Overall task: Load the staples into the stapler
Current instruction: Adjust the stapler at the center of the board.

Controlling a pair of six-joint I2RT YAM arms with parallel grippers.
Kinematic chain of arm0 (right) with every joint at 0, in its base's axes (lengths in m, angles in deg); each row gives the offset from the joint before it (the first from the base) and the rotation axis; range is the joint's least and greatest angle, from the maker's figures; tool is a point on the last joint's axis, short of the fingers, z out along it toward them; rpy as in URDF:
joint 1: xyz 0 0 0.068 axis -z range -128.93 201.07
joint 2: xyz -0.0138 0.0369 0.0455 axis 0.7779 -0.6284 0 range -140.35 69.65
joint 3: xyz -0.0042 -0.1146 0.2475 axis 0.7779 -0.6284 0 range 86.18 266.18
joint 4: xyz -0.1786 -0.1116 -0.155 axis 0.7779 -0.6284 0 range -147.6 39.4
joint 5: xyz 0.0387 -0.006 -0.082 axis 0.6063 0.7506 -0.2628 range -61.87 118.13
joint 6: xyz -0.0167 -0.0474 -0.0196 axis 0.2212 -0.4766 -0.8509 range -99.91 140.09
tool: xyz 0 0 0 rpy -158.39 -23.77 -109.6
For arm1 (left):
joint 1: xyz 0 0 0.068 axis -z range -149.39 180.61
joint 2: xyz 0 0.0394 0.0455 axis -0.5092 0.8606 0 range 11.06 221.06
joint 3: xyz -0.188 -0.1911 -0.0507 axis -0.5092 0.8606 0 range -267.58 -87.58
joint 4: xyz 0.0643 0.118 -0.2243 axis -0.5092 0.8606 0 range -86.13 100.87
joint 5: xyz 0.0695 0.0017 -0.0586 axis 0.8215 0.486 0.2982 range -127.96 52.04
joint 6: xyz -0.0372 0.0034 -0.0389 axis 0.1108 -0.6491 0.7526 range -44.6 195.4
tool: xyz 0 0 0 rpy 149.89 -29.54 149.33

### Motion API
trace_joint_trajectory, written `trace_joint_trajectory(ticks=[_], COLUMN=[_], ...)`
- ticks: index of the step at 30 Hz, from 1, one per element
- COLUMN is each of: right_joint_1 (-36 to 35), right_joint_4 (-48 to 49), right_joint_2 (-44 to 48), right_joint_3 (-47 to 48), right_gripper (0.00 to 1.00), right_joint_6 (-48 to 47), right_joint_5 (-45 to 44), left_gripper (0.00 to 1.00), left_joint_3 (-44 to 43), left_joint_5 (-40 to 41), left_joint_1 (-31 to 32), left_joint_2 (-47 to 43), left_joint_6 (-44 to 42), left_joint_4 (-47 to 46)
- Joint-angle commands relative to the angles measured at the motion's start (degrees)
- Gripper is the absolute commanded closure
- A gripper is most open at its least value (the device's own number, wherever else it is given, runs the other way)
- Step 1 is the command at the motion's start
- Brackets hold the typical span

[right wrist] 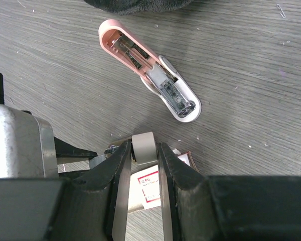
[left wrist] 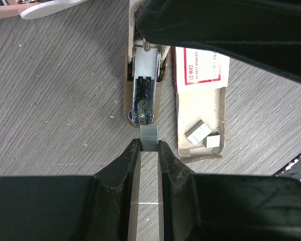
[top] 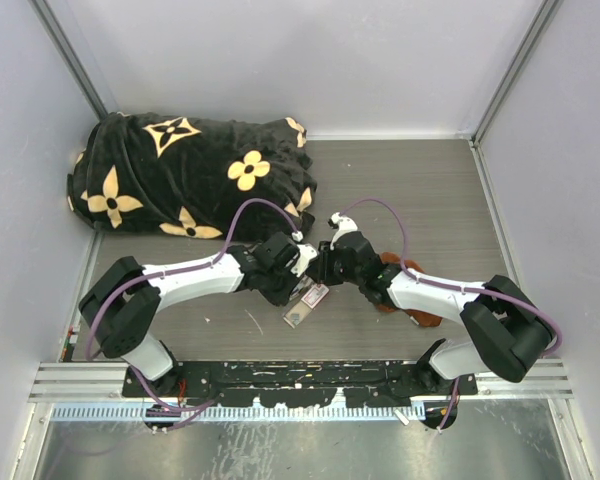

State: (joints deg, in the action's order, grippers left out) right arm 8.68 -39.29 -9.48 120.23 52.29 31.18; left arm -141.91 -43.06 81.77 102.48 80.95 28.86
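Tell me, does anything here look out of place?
Two short silvery staple pieces lie loose and crooked in the opened white cardboard staple box with the red label. The pale pink and white mini stapler lies flipped wide open, likely on purpose: the left end effector pinches a thin staple strip just before the metal channel of the other, beige stapler.

cnt: staplers [left wrist: 143, 93] x2 | staple strips [left wrist: 149, 138] x3 | staple box [left wrist: 200, 108] x1 | blanket [top: 195, 175] x1 | brown cloth [top: 426, 320] x1

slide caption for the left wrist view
left hand pinching a staple strip at the tip of the open stapler, staple box alongside
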Motion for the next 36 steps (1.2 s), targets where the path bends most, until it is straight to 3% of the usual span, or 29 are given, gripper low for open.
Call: trace_joint_trajectory(ticks=[1, 20, 36], right_joint_1=[-1.69, -1.97, -2.00], right_joint_4=[4.37, 6.72, 7.50], right_joint_2=[0.47, -0.05, -0.01], right_joint_3=[0.67, -0.71, -1.30], right_gripper=[0.84, 0.84, 0.84], right_joint_6=[-0.72, 0.77, 1.38], right_joint_5=[3.47, 5.68, 6.42], left_gripper=[0.86, 0.87, 0.86], left_joint_3=[-3.12, -6.03, -4.22], left_joint_5=[-0.76, -2.49, -1.47], left_joint_1=[0.09, -0.75, -1.20], left_joint_2=[1.35, 2.97, -0.64], left_joint_6=[1.39, 2.27, 1.82], left_joint_4=[-0.56, -1.28, -6.91])
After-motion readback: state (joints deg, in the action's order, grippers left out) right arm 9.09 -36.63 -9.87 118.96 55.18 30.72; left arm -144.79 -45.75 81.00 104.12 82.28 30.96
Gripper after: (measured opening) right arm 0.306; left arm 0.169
